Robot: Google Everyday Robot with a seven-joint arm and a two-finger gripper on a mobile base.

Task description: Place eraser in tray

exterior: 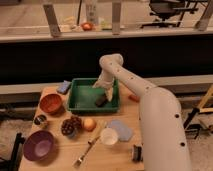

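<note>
The green tray (80,100) stands at the back middle of the wooden table. The black eraser (101,101) is inside the tray near its front right part, on the tray floor. My gripper (106,92) reaches down into the tray from the right and its tip is right at the eraser's upper edge. It no longer grips the eraser.
An orange bowl (51,103), a purple bowl (38,146), a blue sponge (63,87), a dark bunch of grapes (70,125), an orange fruit (89,124), a white cup (109,136), a blue-grey block (120,130) and a long-handled tool (88,149) lie around the tray.
</note>
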